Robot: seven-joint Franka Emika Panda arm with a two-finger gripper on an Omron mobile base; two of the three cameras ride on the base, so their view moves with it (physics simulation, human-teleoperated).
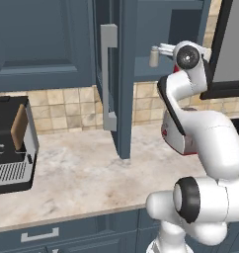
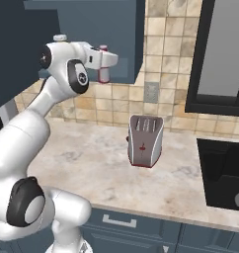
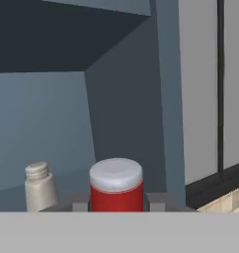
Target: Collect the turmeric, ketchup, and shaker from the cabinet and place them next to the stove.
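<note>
Cabinet door stands open over the pale marble worktop in your left base view, with a coffee machine at the left. From the right base view, a toaster stands on the worktop before the tiled wall, and the stove is at the right edge. In the hand view, your gripper is clamped on the ketchup up at the cabinet, with the shaker near it.
</note>
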